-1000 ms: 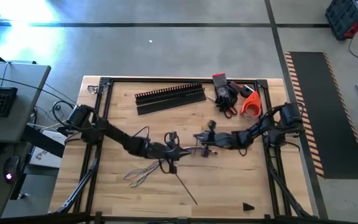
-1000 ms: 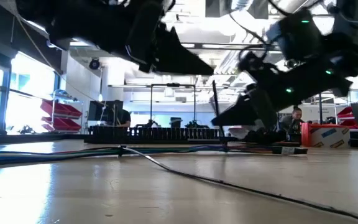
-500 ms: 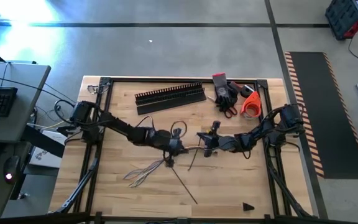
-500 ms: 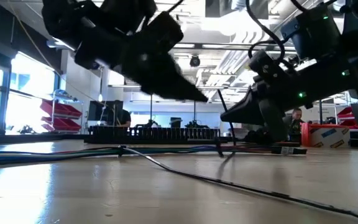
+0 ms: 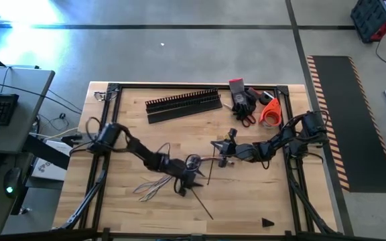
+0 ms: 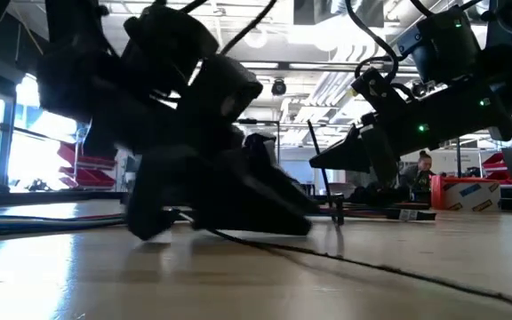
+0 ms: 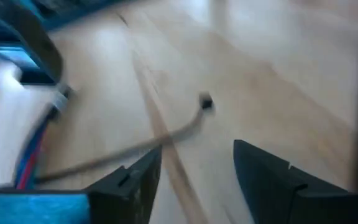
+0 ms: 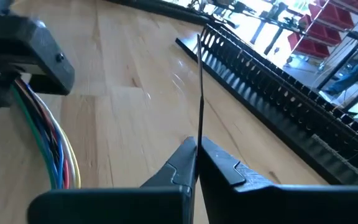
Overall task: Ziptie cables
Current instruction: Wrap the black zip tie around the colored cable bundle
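The cables lie on the wooden table, with their splayed ends toward the near left. They also show as coloured wires in the right wrist view. My right gripper is shut on a thin black ziptie. My left gripper is low over the table and open. A second, loose ziptie lies flat on the wood, running out to the near side of its fingers. I cannot tell whether the fingers touch it. My right gripper pinches the black ziptie partway along its length between its two fingertips, coming nearly level from the table's right. The tie stands steeply slanted, its upper end in the air. Its lower end reaches down by the cables.
A black slotted duct and a flat black strip lie at the far edge. Beside them at the far right are black gloves with scissors and an orange tape roll. A small black piece sits at the near right.
My left gripper has dropped to the table and gone toward the near edge, tipping its fingers downward. It has also opened toward the lower end of my right gripper's ziptie. My right gripper has stayed in place with its ziptie.
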Controlling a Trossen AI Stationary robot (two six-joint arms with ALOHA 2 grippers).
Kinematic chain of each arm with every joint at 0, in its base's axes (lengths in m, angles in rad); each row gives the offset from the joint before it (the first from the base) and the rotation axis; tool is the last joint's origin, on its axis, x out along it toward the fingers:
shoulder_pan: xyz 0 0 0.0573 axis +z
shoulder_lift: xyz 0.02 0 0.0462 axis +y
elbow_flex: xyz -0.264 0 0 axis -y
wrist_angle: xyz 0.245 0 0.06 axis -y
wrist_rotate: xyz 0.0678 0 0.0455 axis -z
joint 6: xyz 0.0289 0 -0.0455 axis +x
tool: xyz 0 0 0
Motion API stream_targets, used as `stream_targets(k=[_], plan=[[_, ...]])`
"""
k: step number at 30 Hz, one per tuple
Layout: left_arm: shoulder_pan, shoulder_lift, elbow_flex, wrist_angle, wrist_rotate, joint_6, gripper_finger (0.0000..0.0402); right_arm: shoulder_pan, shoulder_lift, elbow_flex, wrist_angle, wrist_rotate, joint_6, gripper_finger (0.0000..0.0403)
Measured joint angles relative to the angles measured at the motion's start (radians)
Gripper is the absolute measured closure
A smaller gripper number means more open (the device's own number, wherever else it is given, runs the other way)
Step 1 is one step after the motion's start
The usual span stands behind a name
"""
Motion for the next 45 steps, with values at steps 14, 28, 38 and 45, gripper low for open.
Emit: stream_targets(k=[14,28,38,45], plan=[[-0.025,0.183,0.139,0.135,-0.131,-0.172,0.0247,0.000,0.000,0.000,0.020,-0.040,-0.006,0.0403],[-0.043,0.175,0.141,0.030,-0.115,-0.140,0.0256,0.000,0.000,0.000,0.021,-0.050,-0.002,0.0403],[-0.013,0.175,0.140,0.025,-0.147,-0.168,0.0315,0.001,0.000,0.000,0.031,-0.050,0.000,0.0403],[0.005,0.177,0.146,0.017,-0.169,-0.192,0.0360,0.000,0.000,0.000,0.043,-0.050,-0.004,0.0403]])
